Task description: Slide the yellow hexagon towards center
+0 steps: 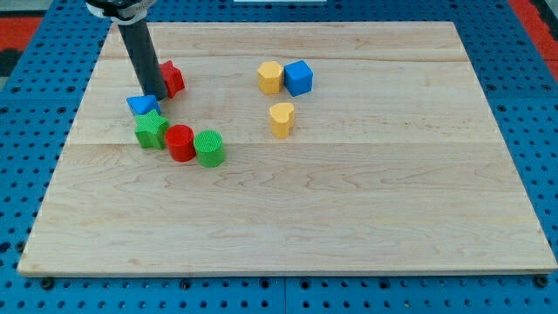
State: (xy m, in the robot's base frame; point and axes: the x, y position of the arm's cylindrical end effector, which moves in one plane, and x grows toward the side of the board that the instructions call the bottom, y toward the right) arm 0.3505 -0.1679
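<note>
Task status: the push appears not yet begun, judging from the layout. The yellow hexagon lies in the upper half of the wooden board, slightly to the view's left of the midline and above the board's centre, touching or just beside the blue cube on its right. The yellow heart-shaped block lies just below these two, apart from both. The arm carries no jaws: it ends in a straight dark rod, so nothing spreads, presses together or pinches, and nothing is held. My tip rests at the view's upper left, between the red block above and right of it and the blue triangular block below and left of it; it sits just beside both, and contact with either cannot be confirmed at this resolution. Below that, the green star, the red cylinder and the green cylinder form a touching row running down to the right. My tip is well apart from the yellow hexagon. Remaining work, as a judgement: bring the tip round to the hexagon's upper side, between it and the board's top edge, and push downward toward the centre. The heart-shaped block lies close to that path and may be struck; the blue cube may drag along.
</note>
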